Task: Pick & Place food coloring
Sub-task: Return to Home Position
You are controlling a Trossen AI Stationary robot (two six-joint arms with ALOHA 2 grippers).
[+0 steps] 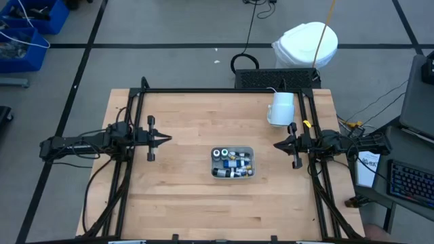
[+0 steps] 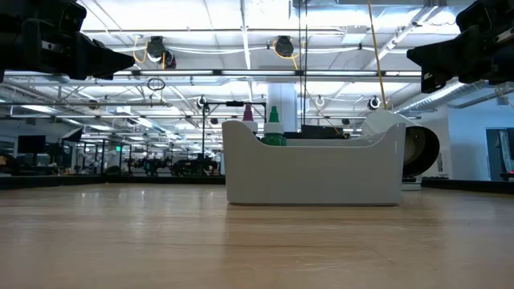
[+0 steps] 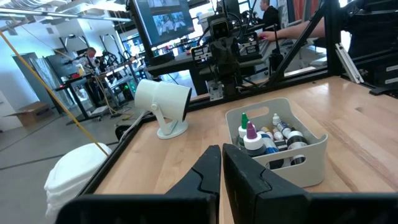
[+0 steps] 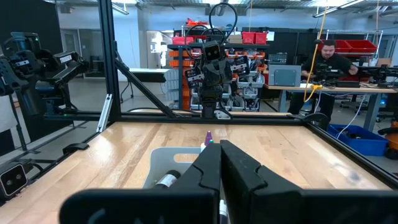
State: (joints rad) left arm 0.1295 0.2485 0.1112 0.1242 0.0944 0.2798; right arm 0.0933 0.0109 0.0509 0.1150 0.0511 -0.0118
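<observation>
The food coloring (image 1: pixel 232 163) is a cluster of small white-capped bottles and dark round pots standing in a pale rectangular tray (image 1: pixel 253 163) at the table's middle. In the left wrist view the bottles (image 3: pixel 267 137) show green and purple tips above the tray wall (image 3: pixel 298 165). From the low view, two bottle tips (image 2: pixel 274 132) rise over the tray (image 2: pixel 313 172). My left gripper (image 1: pixel 168 138) (image 3: pixel 222 163) hangs shut, left of the tray and above the table. My right gripper (image 1: pixel 276 144) (image 4: pixel 220 155) hangs shut to the tray's right, pointing at the tray (image 4: pixel 163 163).
A large white lamp stands on its small base near the table's far right corner. A black frame (image 1: pixel 135 95) runs along the table's left, far and right edges. People sit at benches in the room beyond (image 4: pixel 329 59).
</observation>
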